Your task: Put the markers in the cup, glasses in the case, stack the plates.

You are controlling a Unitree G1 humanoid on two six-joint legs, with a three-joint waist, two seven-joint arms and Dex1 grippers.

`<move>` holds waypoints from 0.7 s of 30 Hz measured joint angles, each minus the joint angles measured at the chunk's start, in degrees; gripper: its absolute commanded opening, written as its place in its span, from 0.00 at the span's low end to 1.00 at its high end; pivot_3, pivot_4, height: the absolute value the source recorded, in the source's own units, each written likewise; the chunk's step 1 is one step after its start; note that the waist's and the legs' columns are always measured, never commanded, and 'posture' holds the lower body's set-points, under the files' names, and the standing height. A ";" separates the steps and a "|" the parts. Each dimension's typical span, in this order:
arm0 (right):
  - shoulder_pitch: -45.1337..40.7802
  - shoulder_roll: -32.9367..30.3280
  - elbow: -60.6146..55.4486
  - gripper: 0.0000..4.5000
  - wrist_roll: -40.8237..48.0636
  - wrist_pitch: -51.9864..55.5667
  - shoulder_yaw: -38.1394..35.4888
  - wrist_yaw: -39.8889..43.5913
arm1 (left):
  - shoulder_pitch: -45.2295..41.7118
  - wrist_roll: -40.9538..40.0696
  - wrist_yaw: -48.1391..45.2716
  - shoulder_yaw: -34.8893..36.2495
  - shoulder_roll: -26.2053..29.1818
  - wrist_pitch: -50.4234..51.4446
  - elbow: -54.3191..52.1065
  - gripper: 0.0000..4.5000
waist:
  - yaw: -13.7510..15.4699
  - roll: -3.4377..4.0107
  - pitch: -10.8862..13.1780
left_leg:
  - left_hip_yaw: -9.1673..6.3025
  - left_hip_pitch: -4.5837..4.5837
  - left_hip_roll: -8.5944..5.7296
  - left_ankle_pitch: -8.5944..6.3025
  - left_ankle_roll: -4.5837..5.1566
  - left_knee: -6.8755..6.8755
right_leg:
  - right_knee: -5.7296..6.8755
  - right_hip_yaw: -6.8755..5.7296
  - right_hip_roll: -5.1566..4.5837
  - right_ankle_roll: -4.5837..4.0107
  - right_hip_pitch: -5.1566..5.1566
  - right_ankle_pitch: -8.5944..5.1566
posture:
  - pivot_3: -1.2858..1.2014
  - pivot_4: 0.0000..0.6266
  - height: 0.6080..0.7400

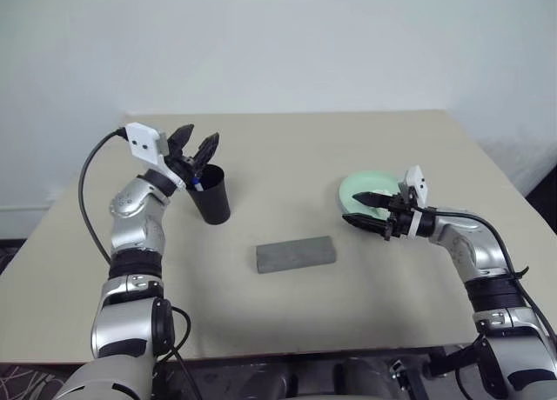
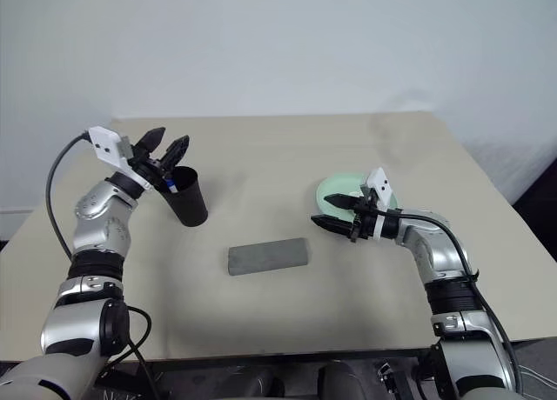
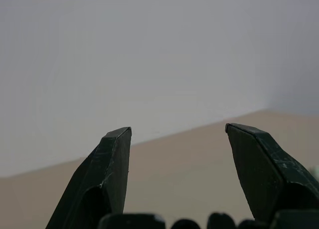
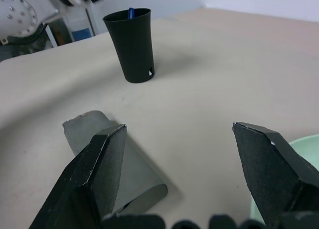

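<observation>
- So, the black cup [image 1: 211, 194] stands upright on the tan table [image 1: 287, 322], over on the robot's left side, and a marker [image 1: 198, 186] with a blue end pokes up just inside its rim.
- Left gripper [image 1: 194, 145] hangs right above the cup's mouth with its two black fingers spread apart and nothing between them. From its wrist camera you just see the gap, bare table and wall behind it.
- Grey case [image 1: 296, 254] lies flat and closed near the middle of the table, between the two arms and well apart from the cup.
- Mint green plate [image 1: 365, 192] sits on the robot's right side of the table. Can't tell if another plate is underneath it.
- Right gripper [image 1: 365, 209] is parked over the near edge of that plate, fingers wide apart and holding nothing. Its wrist camera looks past the fingertips across the case toward the cup.
</observation>
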 measured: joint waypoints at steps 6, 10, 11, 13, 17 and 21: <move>-0.94 1.79 2.11 0.82 -0.28 -0.59 0.03 -1.13 | 14.59 -7.55 -5.24 -2.08 4.69 17.07 -26.86 0.70 | -0.47 0.02 0.00 | 0.04 0.08 0.02 -0.02 0.02 -0.06 | 0.01 0.05 0.04 -0.01 0.03 0.00 | 0.52 0.00 1.00; -0.97 1.84 3.40 0.82 -2.42 -3.67 0.22 -1.84 | 24.31 -8.00 -5.57 -4.19 5.60 21.63 -36.35 0.70 | -0.05 0.05 0.01 | 0.03 0.23 0.05 -0.03 0.04 -0.07 | 0.03 0.04 0.09 -0.06 0.16 0.01 | 0.52 0.00 1.00; -0.89 1.50 4.31 0.82 -3.24 -5.55 0.23 -2.05 | 26.45 -7.66 -4.85 -4.41 5.58 22.07 -38.13 0.70 | 0.13 0.05 0.02 | 0.03 0.28 0.07 -0.01 0.03 -0.08 | 0.02 0.05 0.11 0.07 0.20 -0.07 | 0.52 0.00 1.00; -0.42 0.37 5.36 0.82 -3.95 -6.92 0.01 -2.10 | 29.04 -6.11 -3.73 -5.26 5.34 21.39 -39.83 0.70 | 0.42 0.09 0.04 | 0.03 0.39 0.07 0.03 0.04 -0.08 | 0.01 0.04 0.11 0.11 0.27 -0.10 | 0.52 0.00 1.00; 1.54 -2.05 6.36 0.82 -3.99 -7.17 -1.16 -1.39 | 33.35 -2.68 -1.27 -5.42 2.93 17.54 -38.68 0.70 | 0.40 0.11 0.03 | 0.08 0.56 0.12 0.04 0.02 -0.14 | 0.03 0.07 0.11 0.10 0.45 -0.10 | 0.52 0.00 1.00; 2.59 -4.16 8.45 0.82 -4.10 -7.38 -2.02 -0.68 | 34.85 -0.55 0.44 -5.44 0.99 14.59 -36.40 0.70 | 0.40 0.12 0.03 | 0.10 0.55 0.16 0.05 0.01 -0.14 | 0.03 0.07 0.11 0.08 0.43 -0.08 | 0.52 0.00 1.00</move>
